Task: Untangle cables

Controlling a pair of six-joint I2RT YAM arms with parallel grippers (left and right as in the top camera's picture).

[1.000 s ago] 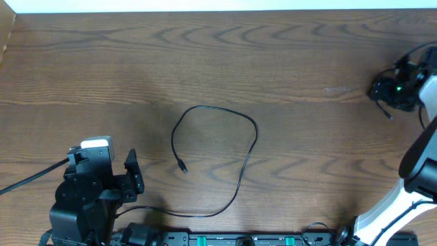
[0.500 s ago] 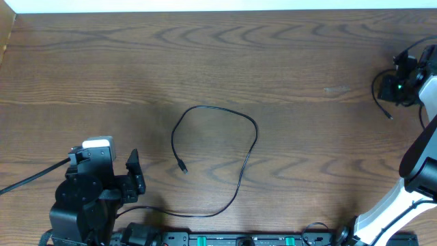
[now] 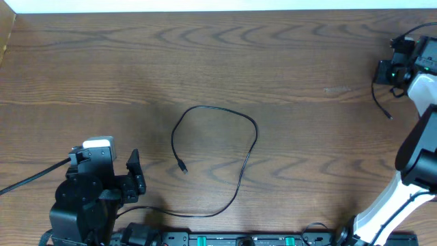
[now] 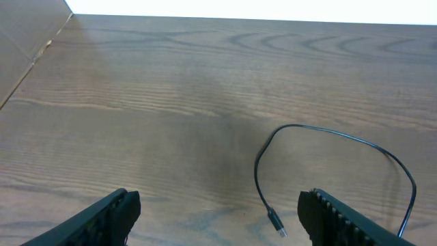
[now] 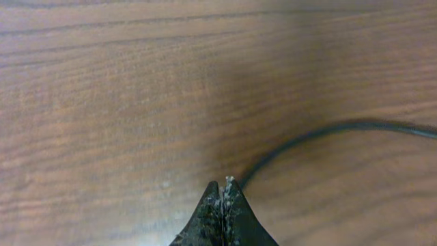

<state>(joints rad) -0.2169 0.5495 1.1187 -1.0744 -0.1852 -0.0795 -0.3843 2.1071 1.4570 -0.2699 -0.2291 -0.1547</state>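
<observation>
One thin black cable (image 3: 247,147) lies in an open loop at mid-table, its plug tip (image 3: 183,167) pointing toward the near edge. The left wrist view shows the same cable (image 4: 328,131) and plug (image 4: 276,222), just inside the right finger. My left gripper (image 3: 134,172) (image 4: 218,219) sits high at the near left, open and holding nothing. At the far right, my right gripper (image 3: 381,71) (image 5: 224,186) is shut, with a second cable (image 5: 321,131) running into its tips. That cable (image 3: 381,102) trails down to a loose end on the table.
A bare wooden tabletop (image 3: 273,61) with a pale strip along the far edge. The arm bases and a black rail (image 3: 232,239) line the near edge. A thicker black lead (image 3: 27,179) runs left from the left arm.
My right gripper has shut and moved toward the far right corner, drawing the upper part of the second cable with it. The left arm and the middle cable have not moved.
</observation>
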